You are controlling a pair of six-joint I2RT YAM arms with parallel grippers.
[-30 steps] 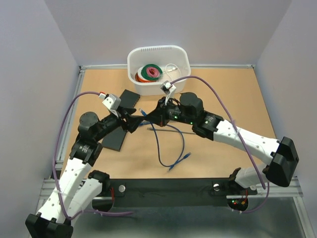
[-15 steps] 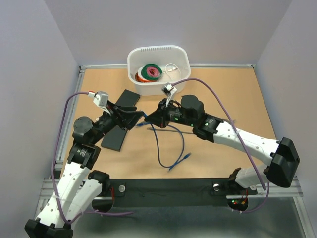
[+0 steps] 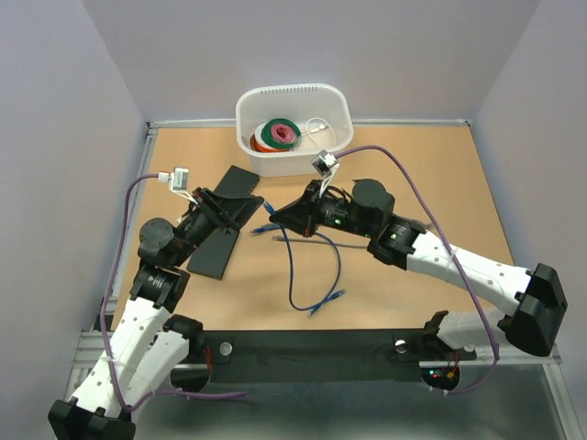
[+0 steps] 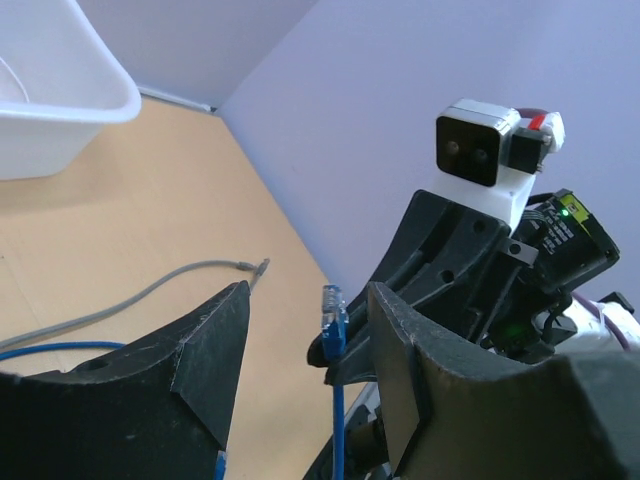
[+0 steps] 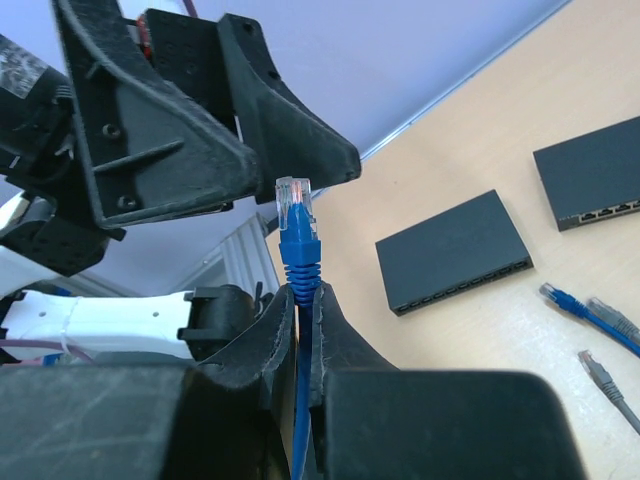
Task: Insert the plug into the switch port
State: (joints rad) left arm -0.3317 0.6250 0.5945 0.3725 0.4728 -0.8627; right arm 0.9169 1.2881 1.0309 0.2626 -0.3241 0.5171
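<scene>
**A:** From above, we are watching the right pincer (image 3: pixel 278 219) clenching the blue plug (image 3: pixel 269 209) over the desk's (image 3: pixel 413 183) middle, with the left pincer (image 3: pixel 246 213) gaping just beside it.

**B:** Through the left wrist, we are seeing the plug (image 4: pixel 332 305) upright beyond our spread jaws. Closing off-centre could be tipping it.

**A:** Through the right wrist, the switches (image 5: pixel 455 250) are lying well apart from it, toward the view's right edge. A tipped plug is risking a jam at the port.

Boxed in on three sides by plain pale-lavender walls (image 3: pixel 367 55), matte and unmarked. Below, a tan wood-grain tabletop (image 3: pixel 440 192), edged at left by a silver metal rail (image 3: pixel 145 142), at the near side by a black bar (image 3: pixel 312 353). Lit evenly; soft shadows only.
</scene>
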